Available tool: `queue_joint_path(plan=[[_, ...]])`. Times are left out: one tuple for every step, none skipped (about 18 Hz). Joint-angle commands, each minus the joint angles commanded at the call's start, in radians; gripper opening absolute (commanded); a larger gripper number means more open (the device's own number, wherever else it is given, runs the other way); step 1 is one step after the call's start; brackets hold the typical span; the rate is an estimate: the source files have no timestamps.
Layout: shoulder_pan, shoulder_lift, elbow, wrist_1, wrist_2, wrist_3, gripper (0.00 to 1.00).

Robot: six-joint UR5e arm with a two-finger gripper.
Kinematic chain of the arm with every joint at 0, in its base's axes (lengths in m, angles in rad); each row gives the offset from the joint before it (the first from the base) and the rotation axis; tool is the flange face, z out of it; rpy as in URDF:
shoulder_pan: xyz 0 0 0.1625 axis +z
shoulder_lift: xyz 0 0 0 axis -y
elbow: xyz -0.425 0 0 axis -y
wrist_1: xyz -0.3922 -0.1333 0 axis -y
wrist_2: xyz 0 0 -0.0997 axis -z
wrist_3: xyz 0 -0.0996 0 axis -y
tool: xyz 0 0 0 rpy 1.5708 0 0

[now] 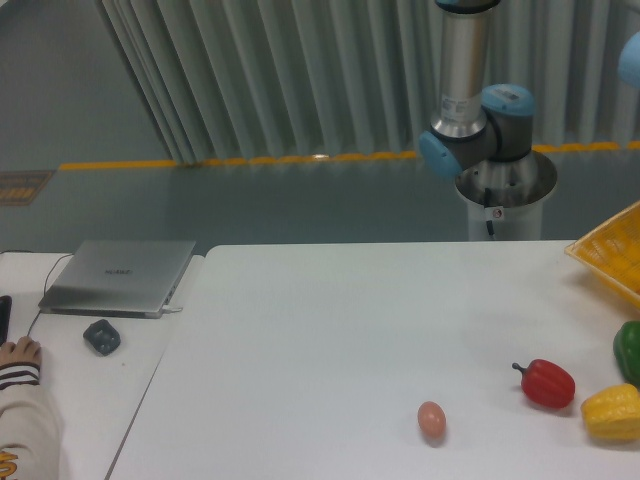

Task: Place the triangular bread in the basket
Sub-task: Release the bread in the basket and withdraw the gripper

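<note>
The yellow latticed basket (612, 256) shows only as a corner at the right edge of the white table. The triangular bread is out of view. Of the arm I see the base column and a blue-capped joint (476, 140) behind the table, plus a blue joint (630, 58) at the top right edge. The gripper itself is outside the frame.
On the table's right front lie a red pepper (546, 383), a yellow pepper (612, 413), a green pepper (630, 352) cut by the edge, and a small tan egg (431, 419). A laptop (120, 276), a mouse (101, 336) and a person's hand (18, 352) are on the left desk.
</note>
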Motion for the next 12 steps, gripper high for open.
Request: queue_joint_path(plan=[[-0.011, -0.009, 0.003, 0.0, 0.0, -0.005, 1.0], [-0.028, -0.018, 0.009, 0.0, 0.0, -0.006, 1.0], [-0.038, -0.026, 0.014, 0.002, 0.002, -0.008, 1.0], [-0.04, -0.028, 0.014, 0.003, 0.002, -0.008, 1.0], [-0.042, -0.028, 0.014, 0.005, 0.002, -0.006, 1.0], [-0.042, -0.031, 0.014, 0.005, 0.002, -0.005, 1.0], [-0.042, -0.031, 0.014, 0.006, 0.002, -0.003, 1.0], [-0.042, -0.032, 0.014, 0.008, 0.002, -0.003, 1.0], [-0.042, -0.031, 0.014, 0.011, 0.002, -0.003, 1.0], [-0.043, -0.032, 0.014, 0.012, 0.002, -0.003, 1.0], [-0.042, -0.031, 0.014, 0.012, 0.002, -0.003, 1.0], [-0.042, -0.031, 0.014, 0.012, 0.002, -0.003, 1.0]])
